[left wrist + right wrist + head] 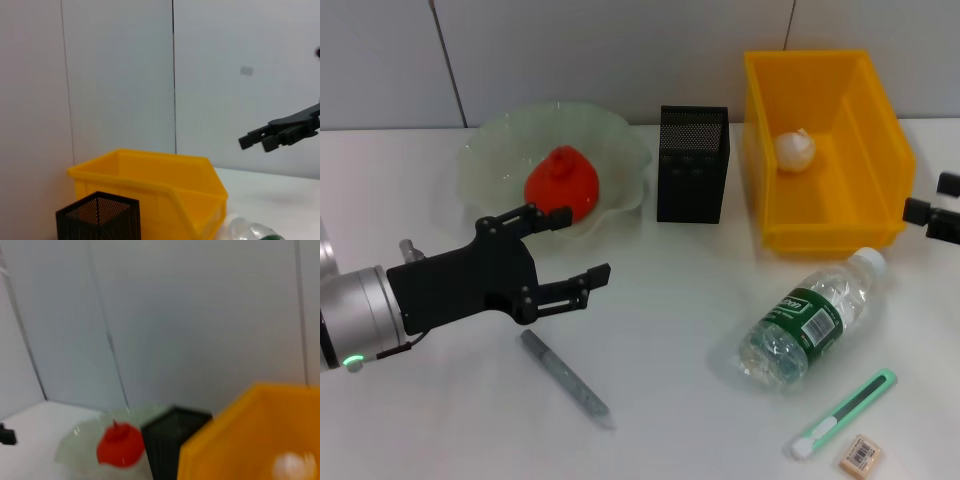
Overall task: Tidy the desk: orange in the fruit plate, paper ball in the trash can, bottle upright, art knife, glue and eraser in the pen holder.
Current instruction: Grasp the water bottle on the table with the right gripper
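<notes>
Left gripper [568, 248] hovers well above the worktop [670, 320], fingers spread apart and empty; the grey glue stick [565, 378] lies below and beside it; the arm reaches in from the left, roughly level. Orange [561, 184] sits in the fruit plate [620, 140]; paper ball [795, 150] in the yellow trash can [880, 130]; pen holder [692, 164] between them. Bottle [812, 320] lies on its side, green label unreadable; art knife [845, 413] and eraser [861, 455] near it. Right gripper [935, 212] moves at the right edge, fingers hard to judge.

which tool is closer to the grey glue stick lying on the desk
Left. The left tool hangs open above and behind the glue stick, while the right tool sits far across the desk by the yellow bin.
</notes>
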Tool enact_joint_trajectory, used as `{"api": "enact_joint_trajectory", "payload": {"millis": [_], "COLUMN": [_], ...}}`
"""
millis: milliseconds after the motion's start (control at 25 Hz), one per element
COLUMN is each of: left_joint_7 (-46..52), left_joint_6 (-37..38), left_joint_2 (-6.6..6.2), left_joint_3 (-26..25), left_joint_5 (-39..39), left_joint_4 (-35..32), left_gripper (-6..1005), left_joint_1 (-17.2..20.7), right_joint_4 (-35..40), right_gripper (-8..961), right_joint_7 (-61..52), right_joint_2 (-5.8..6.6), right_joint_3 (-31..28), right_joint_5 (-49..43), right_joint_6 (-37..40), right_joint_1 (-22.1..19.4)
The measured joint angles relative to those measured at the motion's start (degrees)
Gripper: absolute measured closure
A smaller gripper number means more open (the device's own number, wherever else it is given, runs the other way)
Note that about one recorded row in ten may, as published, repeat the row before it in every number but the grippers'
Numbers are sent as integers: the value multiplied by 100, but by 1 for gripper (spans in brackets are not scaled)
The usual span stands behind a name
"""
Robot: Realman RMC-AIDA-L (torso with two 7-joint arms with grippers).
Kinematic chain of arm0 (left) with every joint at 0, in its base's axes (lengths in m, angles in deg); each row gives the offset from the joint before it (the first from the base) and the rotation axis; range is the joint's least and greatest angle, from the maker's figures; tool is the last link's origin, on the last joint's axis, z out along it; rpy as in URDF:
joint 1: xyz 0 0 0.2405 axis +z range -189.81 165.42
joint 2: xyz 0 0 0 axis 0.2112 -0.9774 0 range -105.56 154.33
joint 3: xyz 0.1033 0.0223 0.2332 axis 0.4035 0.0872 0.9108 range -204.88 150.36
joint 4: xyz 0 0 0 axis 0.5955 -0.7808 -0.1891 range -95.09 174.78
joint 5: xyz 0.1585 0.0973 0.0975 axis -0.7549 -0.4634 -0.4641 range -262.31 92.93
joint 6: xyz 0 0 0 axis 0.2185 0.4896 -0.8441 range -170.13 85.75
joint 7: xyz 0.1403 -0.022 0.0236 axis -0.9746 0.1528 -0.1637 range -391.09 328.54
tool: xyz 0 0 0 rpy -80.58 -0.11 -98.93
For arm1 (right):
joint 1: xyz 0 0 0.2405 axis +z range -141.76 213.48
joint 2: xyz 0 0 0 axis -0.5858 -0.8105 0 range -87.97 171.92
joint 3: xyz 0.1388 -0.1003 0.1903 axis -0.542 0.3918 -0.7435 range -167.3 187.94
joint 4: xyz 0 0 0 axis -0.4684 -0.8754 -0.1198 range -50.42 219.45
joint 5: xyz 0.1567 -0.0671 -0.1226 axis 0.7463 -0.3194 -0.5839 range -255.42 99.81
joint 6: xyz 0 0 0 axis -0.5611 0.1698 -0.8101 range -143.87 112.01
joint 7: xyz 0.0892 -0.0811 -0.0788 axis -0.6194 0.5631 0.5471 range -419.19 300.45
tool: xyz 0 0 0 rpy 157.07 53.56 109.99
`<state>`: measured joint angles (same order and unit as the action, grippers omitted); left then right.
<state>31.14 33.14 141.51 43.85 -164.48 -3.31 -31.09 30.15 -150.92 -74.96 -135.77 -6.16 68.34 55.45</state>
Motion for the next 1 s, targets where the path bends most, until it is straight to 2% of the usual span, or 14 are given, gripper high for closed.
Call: {"api": "enact_joint_trajectory", "payload": {"millis": [120, 280, 400, 560, 640, 800, 1000], "left_joint_7": [55, 68, 69, 69, 70, 70, 66], "left_joint_6": [-9, -17, -19, -20, -20, -19, 20], "left_joint_2": [23, 28, 29, 30, 32, 38, 35], "left_joint_3": [-28, -34, -35, -36, -36, -36, -36], "left_joint_5": [-123, -129, -130, -132, -133, -140, -185], "left_joint_4": [-11, -16, -16, -11, -10, -10, -10], "left_gripper": [170, 170, 170, 170, 170, 170, 171], "left_joint_1": [-16, -25, -25, -24, -28, -28, -6], "right_joint_4": [-244, -964, -1398, -1864, -2311, -2720, -2905], "right_gripper": [170, 170, 170, 170, 170, 170, 170], "right_joint_7": [-723, -1577, -2395, -3474, -4142, -4582, -5005], "right_joint_2": [-10, -147, -176, -118, -83, -70, 85], "right_joint_3": [8, 54, 246, 771, 1237, 1479, 1466], "right_joint_5": [-459, -982, -1476, -2095, -2746, -3357, -3972], "right_joint_6": [-45, -14, 106, 304, 476, 781, 1491], "right_joint_1": [121, 162, 239, 305, 381, 538, 1019]}}
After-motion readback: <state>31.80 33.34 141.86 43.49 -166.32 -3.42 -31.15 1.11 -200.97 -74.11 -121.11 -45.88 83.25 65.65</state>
